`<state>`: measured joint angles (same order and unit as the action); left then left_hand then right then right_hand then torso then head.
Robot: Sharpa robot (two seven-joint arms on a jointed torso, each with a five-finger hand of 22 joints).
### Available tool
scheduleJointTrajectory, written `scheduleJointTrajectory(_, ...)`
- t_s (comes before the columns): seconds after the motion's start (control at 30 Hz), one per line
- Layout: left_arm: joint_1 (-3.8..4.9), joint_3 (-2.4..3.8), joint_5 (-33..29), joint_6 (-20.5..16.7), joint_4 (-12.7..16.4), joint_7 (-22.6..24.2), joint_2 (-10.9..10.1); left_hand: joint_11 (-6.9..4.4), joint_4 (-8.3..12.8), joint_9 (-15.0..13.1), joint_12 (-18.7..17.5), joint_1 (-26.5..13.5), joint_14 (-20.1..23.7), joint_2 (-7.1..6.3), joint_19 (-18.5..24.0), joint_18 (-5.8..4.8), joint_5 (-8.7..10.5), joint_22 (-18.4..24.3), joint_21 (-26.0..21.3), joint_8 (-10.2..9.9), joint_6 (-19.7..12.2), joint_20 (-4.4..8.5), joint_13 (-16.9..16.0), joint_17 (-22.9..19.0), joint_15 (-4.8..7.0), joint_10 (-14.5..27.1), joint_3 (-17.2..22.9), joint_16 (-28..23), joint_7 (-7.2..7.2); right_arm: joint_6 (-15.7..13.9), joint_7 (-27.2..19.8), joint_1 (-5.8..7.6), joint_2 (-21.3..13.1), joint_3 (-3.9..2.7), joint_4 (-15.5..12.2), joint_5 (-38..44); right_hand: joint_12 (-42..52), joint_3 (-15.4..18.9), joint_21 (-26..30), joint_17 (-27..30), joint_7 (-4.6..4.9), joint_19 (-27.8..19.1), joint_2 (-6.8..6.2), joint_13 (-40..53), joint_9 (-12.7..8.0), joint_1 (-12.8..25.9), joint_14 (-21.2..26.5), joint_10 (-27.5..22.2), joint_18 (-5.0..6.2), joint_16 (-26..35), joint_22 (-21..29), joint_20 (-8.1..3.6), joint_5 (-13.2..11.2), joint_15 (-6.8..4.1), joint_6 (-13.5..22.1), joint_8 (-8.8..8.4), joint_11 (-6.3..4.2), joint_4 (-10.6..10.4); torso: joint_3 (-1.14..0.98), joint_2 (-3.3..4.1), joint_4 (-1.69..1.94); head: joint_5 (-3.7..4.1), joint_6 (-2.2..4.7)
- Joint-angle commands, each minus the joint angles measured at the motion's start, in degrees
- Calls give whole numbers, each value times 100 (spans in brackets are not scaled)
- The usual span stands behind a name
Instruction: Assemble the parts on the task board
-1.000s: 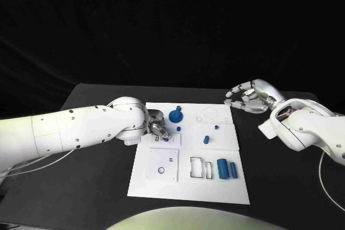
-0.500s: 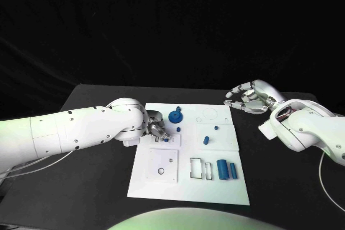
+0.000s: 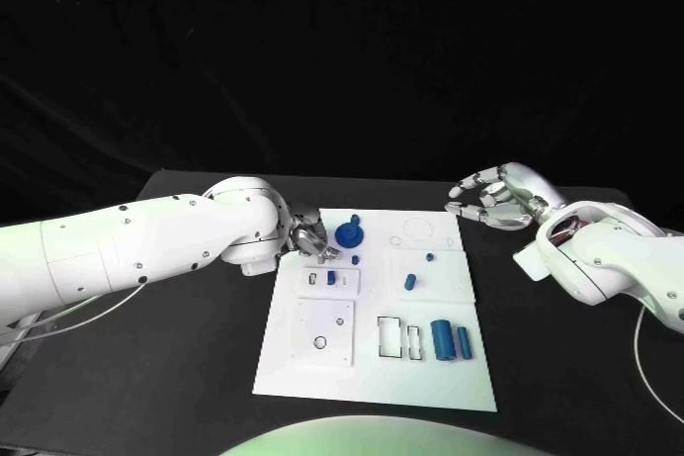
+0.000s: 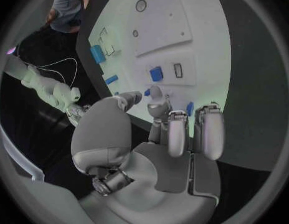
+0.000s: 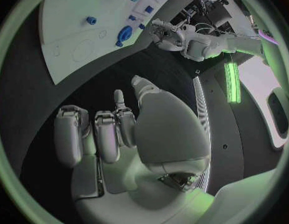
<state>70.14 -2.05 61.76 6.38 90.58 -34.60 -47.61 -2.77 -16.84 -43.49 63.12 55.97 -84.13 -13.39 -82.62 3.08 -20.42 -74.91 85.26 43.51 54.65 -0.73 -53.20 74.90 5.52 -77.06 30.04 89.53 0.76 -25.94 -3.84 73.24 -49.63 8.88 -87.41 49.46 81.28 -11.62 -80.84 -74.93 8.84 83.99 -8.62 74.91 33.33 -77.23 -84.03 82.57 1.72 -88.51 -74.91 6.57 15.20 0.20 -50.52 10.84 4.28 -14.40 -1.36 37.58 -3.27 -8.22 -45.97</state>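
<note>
The white task board [image 3: 374,372] lies in the middle of the black table. My left hand [image 3: 311,236] hovers at the board's left edge, its fingers [image 4: 171,129] nearly closed and holding nothing. Just in front of it, a small blue piece [image 3: 331,277] [image 4: 156,73] stands in a small plate next to an empty slot [image 3: 312,277]. A round blue part [image 3: 351,235] [image 5: 124,34] sits behind it. Other small blue parts [image 3: 409,279] lie mid-board. Two blue cylinders [image 3: 442,334] lie at the right front. My right hand [image 3: 492,196] hangs empty, fingers loosely curved, beyond the board's far right corner.
A square plate with a small hole [image 3: 326,327] and two rectangular slots [image 3: 389,333] lie on the board's front half. A circle outline [image 3: 419,224] marks the far right. Bare black table [image 3: 186,377] runs along both sides of the board.
My left hand has moved slightly up and away from the small blue piece. The piece stays in its plate. The right hand has barely moved.
</note>
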Motion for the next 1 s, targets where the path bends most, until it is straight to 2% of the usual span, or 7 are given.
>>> scheduleJointTrajectory(0.03, 58, 52, -172, 126, 2, -36, -17, 1, 9, 18, -90, 18, -541, 49, 47, -43, -35, -363, -57, -70, -96, -16, 101, 1345, 18, 105, -96, -42, 30, 53, -20, -8, 4, 0, 4, 68, -39, -7, 39, -903, 2, 15, 7, 593, 9, 68, -463, -25, 76, 21, -875, -48, -13, -18, 28, 20, -17, -27, 3, 6, -5, -1, 19)
scheduleJointTrajectory(0.17, 254, 126, -283, 290, -177, -16, -23, 208, 6, 315, -423, 132, -485, 110, 181, -5, -41, -176, -165, -596, -550, -136, 546, 1146, -145, 420, -286, -153, 281, 56, -20, -15, 3, 0, 11, 71, -39, -7, 39, -903, 2, 15, 7, 593, 9, 68, -463, -25, 76, 21, -875, -48, -13, -18, 28, 20, -17, -27, 5, 9, -5, -8, 39)
scheduleJointTrajectory(0.3, 443, 154, -304, 451, -492, 20, 25, 273, 4, 454, -452, 196, -474, 79, 206, 6, -29, -139, -191, -789, -629, -195, 602, 1103, -203, 472, -399, -177, 360, 62, -16, -20, 3, 0, 18, 69, -39, -7, 39, -903, 2, 15, 7, 593, 9, 68, -463, -25, 76, 21, -875, -48, -13, -18, 28, 20, -17, -27, -5, 5, 0, -14, 58)
scheduleJointTrajectory(0.4, 511, 159, -271, 455, -716, 39, 92, 297, 6, 499, -497, 227, -467, 82, 225, 13, -27, -112, -208, -840, -637, -217, 666, 1080, -225, 516, -446, -190, 383, 65, -15, -22, 5, 0, 22, 68, -31, -2, 29, -909, 0, 22, 11, 601, 10, 68, -464, -17, 73, 20, -883, -49, -27, -19, 30, 25, -19, -38, -1, 14, -3, -18, 78)
scheduleJointTrajectory(0.5, 541, 147, -187, 477, -885, 57, 169, 396, 4, 689, -600, 296, -469, 127, 224, 12, -30, -113, -214, -1160, -1042, -280, 839, 1086, -307, 603, -530, -185, 502, 66, -14, -23, 4, 0, 22, 67, -31, -2, 29, -909, 0, 22, 11, 601, 10, 68, -464, -17, 73, 20, -883, -49, -27, -19, 30, 25, -19, -38, 11, 26, -6, -5, 83)
scheduleJointTrajectory(0.6, 552, 103, -140, 544, -1014, 67, 238, 402, 0, 706, -595, 298, -471, 164, 220, 13, -19, -118, -214, -1085, -869, -308, 865, 1093, -321, 607, -597, -180, 500, 68, -12, -24, 3, 0, 22, 67, -31, -2, 29, -909, 0, 22, 11, 601, 10, 68, -464, -17, 73, 20, -883, -49, -27, -19, 30, 25, -19, -38, 14, 23, 5, 0, 75)
scheduleJointTrajectory(1.0, 471, -115, -16, 1004, -1561, 59, 529, 401, 1, 710, -594, 299, -473, 167, 217, 12, -17, -123, -213, -1082, -861, -310, 867, 1099, -322, 607, -603, -176, 499, 68, -14, -25, 1, 0, 14, 67, -31, -2, 37, -912, -1, 18, 16, 600, 11, 63, -465, -17, 75, 19, -879, -49, -29, -20, 29, 29, -21, -42, 10, 17, -8, -5, 47)
